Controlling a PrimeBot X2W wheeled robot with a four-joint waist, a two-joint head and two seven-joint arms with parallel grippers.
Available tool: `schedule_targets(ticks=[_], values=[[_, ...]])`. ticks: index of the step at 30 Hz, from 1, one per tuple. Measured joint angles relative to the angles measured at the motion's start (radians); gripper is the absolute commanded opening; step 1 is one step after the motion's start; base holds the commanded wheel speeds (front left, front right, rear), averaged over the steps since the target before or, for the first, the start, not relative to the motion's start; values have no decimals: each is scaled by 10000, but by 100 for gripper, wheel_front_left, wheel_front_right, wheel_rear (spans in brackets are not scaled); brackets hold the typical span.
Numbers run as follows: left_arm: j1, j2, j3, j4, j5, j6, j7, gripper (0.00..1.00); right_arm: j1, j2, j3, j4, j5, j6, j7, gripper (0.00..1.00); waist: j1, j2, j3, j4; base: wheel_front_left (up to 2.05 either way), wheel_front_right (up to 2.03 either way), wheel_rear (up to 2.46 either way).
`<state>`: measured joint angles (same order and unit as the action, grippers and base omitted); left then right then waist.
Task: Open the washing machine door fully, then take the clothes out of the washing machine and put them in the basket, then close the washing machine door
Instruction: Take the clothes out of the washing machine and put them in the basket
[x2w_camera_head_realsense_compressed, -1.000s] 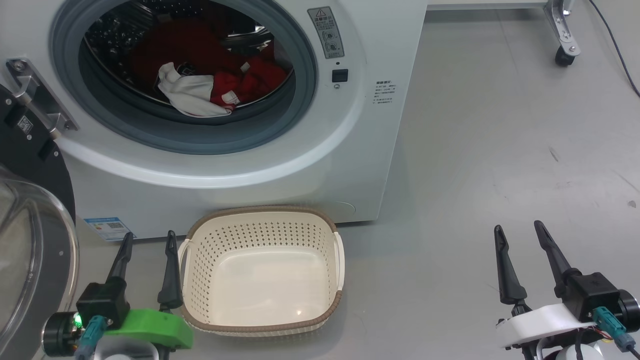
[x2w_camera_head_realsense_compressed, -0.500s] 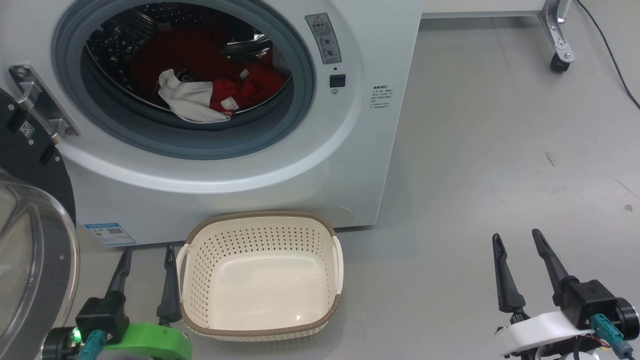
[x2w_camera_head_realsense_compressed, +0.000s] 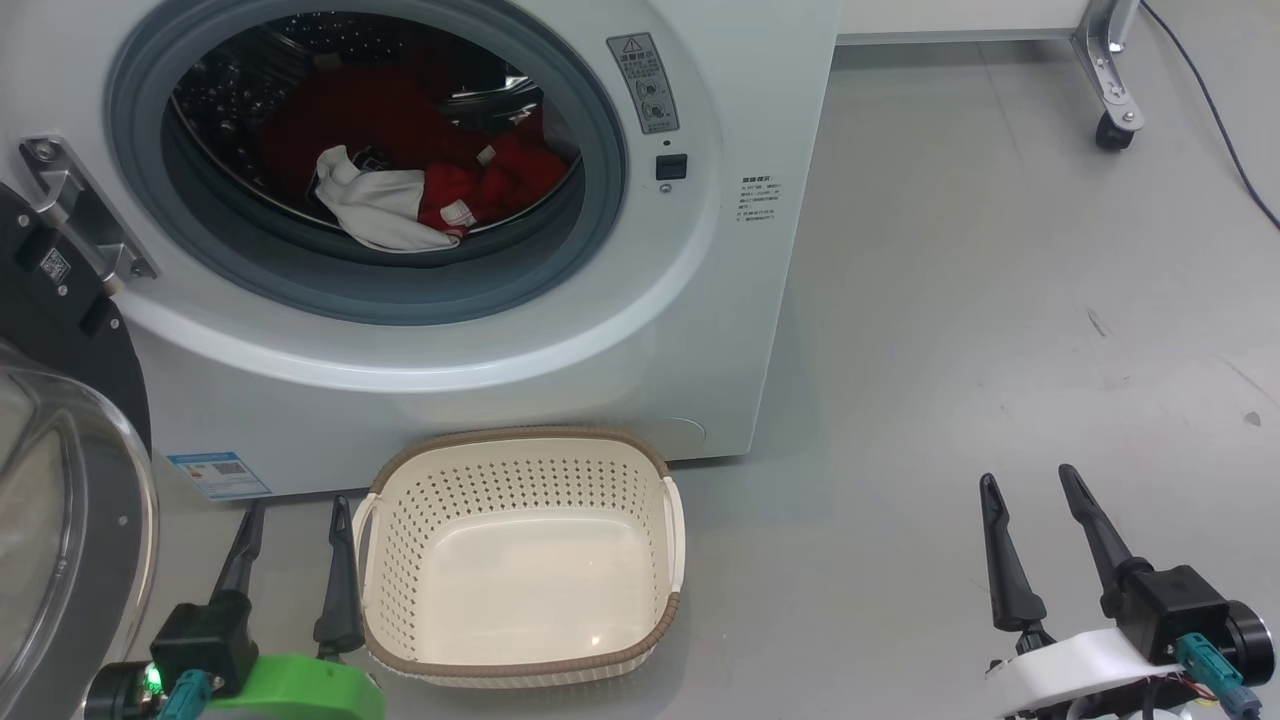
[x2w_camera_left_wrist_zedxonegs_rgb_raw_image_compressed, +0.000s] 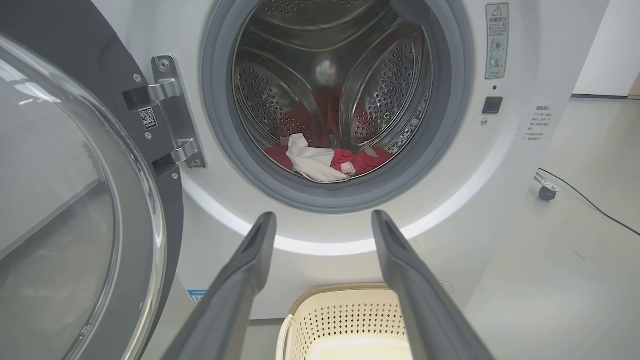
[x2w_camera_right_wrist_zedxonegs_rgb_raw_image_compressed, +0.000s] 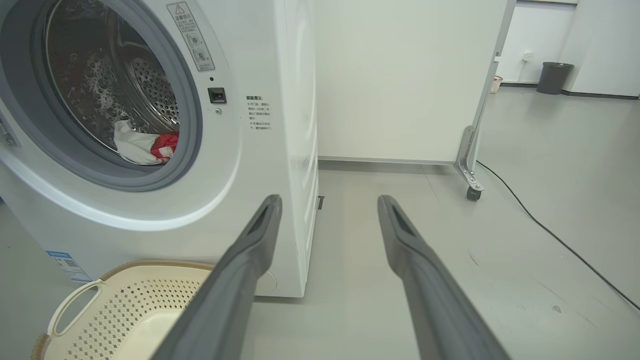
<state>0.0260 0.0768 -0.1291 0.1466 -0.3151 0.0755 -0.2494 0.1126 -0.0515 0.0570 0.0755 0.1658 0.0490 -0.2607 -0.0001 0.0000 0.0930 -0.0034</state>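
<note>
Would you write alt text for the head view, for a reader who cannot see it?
A white washing machine stands with its door open at left and red and white clothes in its drum. An empty cream basket sits on the floor before it, the open left gripper close beside it and the open right gripper at lower right.

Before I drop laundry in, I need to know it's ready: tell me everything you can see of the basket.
The basket is a cream plastic rounded rectangle with perforated walls, a brown woven-look rim and white side handles. It stands upright and empty on the grey floor, just in front of the washing machine, below its mouth.
</note>
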Motion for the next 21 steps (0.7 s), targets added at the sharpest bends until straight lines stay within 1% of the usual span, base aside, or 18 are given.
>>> schedule_targets(ticks=[6,9,13,21], values=[[2,-2,-58,71,-2,-2,36,100,3,19,92,-56,0,0,0,100,0,0,45,-57,0,0,0],[-17,4,-140,228,-12,-17,278,100,0,29,203,-109,0,6,0,100,0,0,147,-125,0,0,0],[-324,0,-408,489,-144,-314,568,100,-9,36,263,-176,0,10,0,100,0,0,344,-257,0,0,0],[-1984,-35,-675,1179,-372,-725,1557,100,-188,42,311,-397,4,12,0,100,0,0,947,-625,0,0,0]])
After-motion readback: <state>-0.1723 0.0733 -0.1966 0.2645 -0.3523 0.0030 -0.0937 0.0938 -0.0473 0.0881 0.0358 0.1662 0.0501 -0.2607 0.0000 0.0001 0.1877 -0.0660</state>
